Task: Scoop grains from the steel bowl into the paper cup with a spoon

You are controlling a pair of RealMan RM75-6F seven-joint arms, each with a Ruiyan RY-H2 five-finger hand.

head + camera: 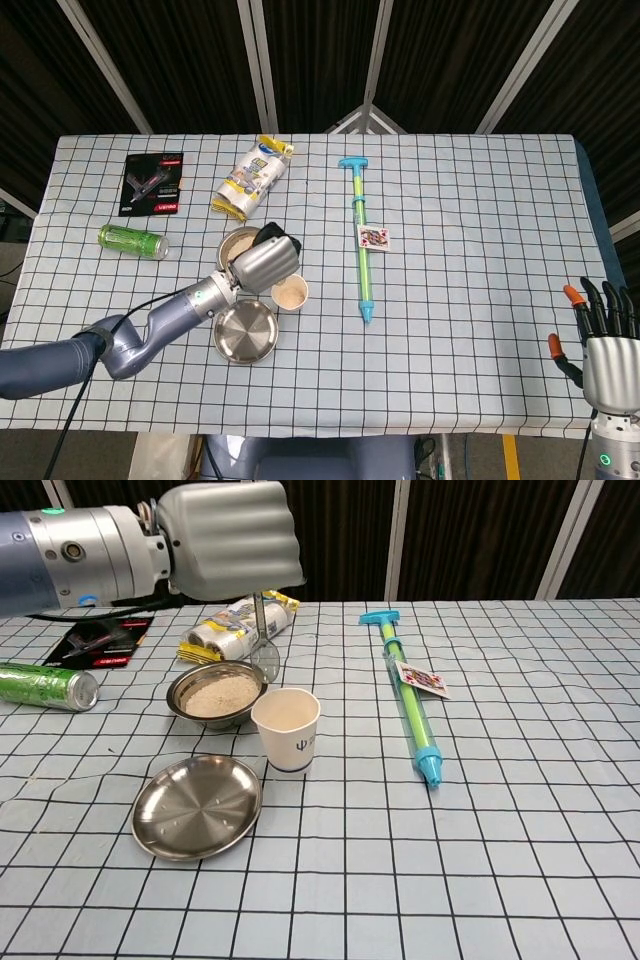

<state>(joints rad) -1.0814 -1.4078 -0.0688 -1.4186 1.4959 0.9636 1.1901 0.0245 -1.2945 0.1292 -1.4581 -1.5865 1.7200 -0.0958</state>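
Note:
My left hand [228, 538] grips a steel spoon [264, 640] that hangs down, its bowl just above the right rim of the steel bowl [215, 694] of pale grains. From the head view the left hand [265, 262] covers part of the steel bowl [236, 243]. The white paper cup [287, 730] stands just right of the bowl, and the head view shows grains inside the cup [290, 293]. My right hand [608, 340] hangs at the lower right, beyond the table edge, fingers spread and holding nothing.
An empty steel plate [197, 805] lies in front of the bowl. A green and blue pump toy [410, 700] with a playing card [420, 680] on it lies to the right. A green can [45, 685], a black packet [95, 640] and a pack of white rolls lie behind.

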